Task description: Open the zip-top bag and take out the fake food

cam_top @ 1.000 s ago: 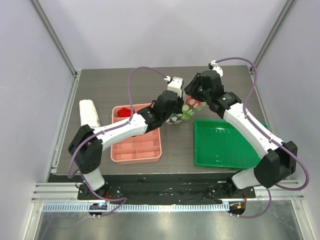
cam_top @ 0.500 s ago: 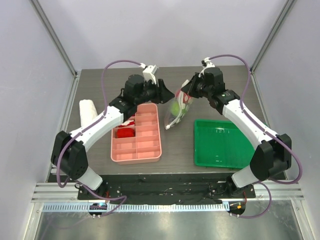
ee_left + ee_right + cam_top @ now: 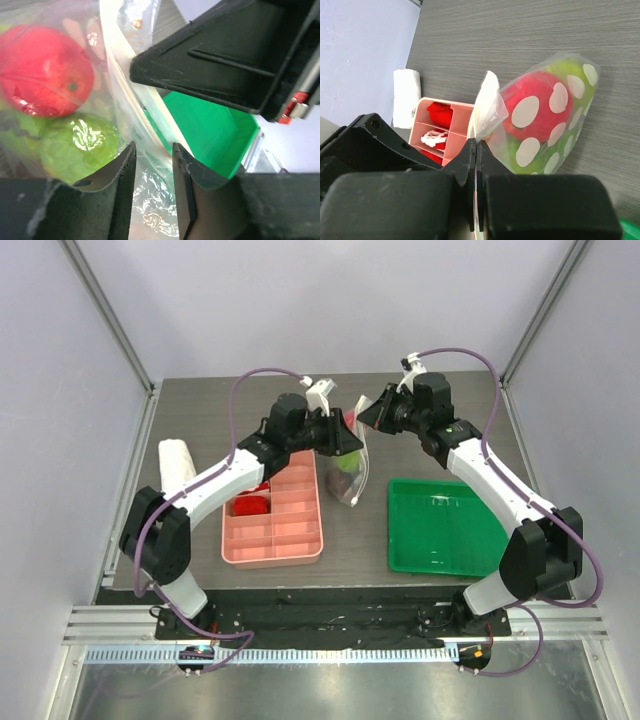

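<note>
The zip-top bag hangs between my two grippers, above the gap between the pink divided tray and the green tray. My right gripper is pinched flat on one lip of its mouth; my left gripper is narrowly parted with film in the gap, not clamped as far as I see. The film looks thin, floppy and slick, and the fake food sags light at the bottom; I'd take the free lip close by the zip and pull gently.
</note>
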### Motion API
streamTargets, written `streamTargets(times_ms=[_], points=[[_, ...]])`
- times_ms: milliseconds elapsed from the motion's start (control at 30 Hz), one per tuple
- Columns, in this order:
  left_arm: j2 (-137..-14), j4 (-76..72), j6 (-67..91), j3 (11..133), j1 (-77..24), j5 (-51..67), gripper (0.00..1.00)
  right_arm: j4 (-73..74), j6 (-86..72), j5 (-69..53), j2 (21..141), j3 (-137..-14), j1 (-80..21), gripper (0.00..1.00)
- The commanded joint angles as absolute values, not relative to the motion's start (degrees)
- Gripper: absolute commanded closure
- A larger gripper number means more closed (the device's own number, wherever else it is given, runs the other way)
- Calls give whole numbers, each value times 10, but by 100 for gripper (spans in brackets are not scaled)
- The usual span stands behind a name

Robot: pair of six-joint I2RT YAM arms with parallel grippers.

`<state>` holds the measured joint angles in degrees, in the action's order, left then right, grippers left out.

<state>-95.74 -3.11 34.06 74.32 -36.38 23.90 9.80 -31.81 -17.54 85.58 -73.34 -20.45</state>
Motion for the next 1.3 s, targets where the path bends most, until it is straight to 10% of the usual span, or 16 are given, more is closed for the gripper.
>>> streamTargets(times_ms=[0,267,433,600,733,1133,1267], points=[[-957,19,309,782,-381,166,66,55,-334,-197,839,-734,-205,98],[-1005,92,281,846,-408,56,55,29,-388,-196,823,-713,-206,98],[-1023,117,257,877,-405,23,100,69,-339,-172,815,-722,-204,97],[-1002,112,242,866,-403,28,100,119,-261,-156,801,-729,-200,48],[-984,92,251,853,-389,59,100,127,-236,-189,787,-705,-201,32],[-971,78,260,865,-385,97,100,103,-232,-200,823,-668,-214,41],[-964,83,256,862,-380,102,100,101,-232,-182,852,-684,-213,81]])
